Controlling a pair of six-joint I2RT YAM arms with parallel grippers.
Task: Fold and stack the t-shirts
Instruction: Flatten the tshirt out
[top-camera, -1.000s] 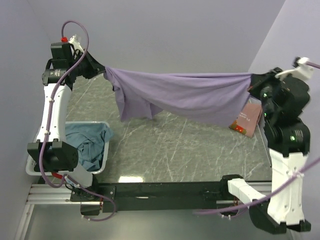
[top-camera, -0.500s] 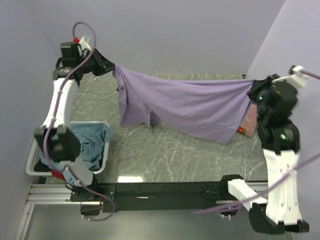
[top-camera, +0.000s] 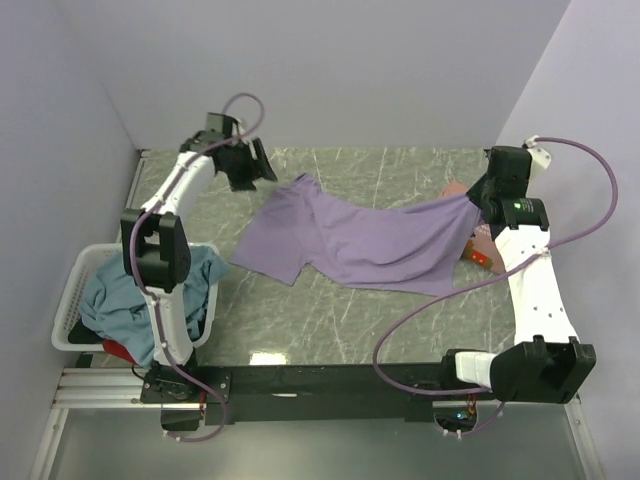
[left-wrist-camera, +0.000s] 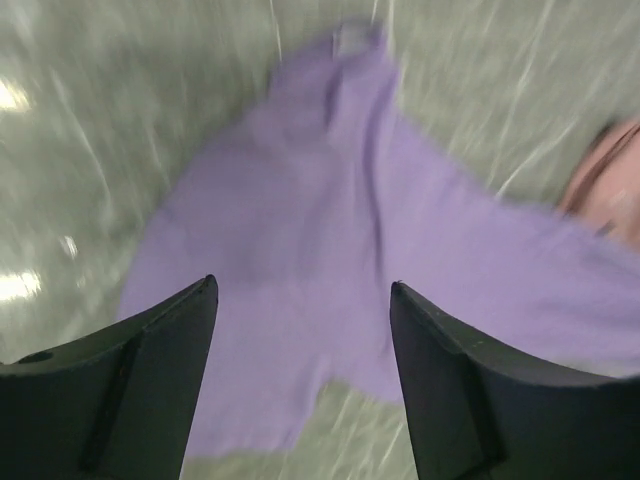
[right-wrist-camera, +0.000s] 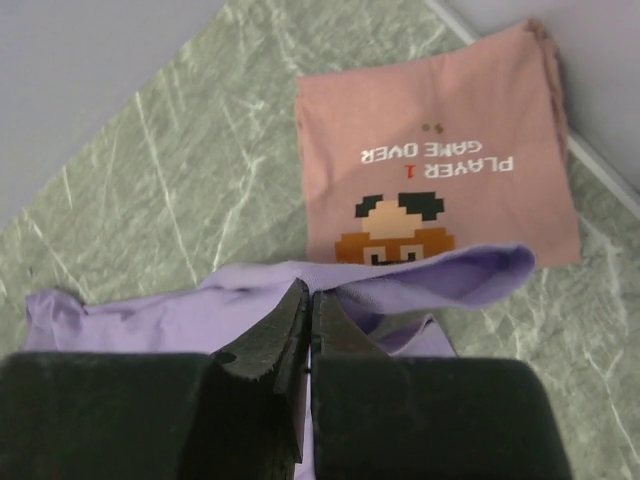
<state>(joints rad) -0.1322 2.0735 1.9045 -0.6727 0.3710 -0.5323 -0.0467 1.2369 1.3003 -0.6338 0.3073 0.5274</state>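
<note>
The lavender t-shirt (top-camera: 360, 240) lies spread over the marble table, one end still lifted at the right. My right gripper (top-camera: 476, 203) is shut on that raised edge; in the right wrist view its jaws (right-wrist-camera: 311, 292) pinch the lavender fabric (right-wrist-camera: 150, 315). Above the shirt's far left corner hovers my left gripper (top-camera: 265, 172), open; in its wrist view the fingers (left-wrist-camera: 300, 295) stand wide apart with the lavender cloth (left-wrist-camera: 320, 220) below them, untouched. A folded salmon-pink t-shirt (right-wrist-camera: 440, 170) with a pixel print lies under the right arm. A teal t-shirt (top-camera: 130, 290) and a bit of a red one (top-camera: 115, 350) lie in the basket.
A white slatted basket (top-camera: 68, 300) stands at the table's near left corner. Walls close in behind and on both sides. The salmon-pink shirt (top-camera: 482, 250) lies close to the right wall.
My left gripper opened and let go of the lavender shirt, which dropped from a stretched hang onto the table. Both arms came down, and the right one still holds its end.
</note>
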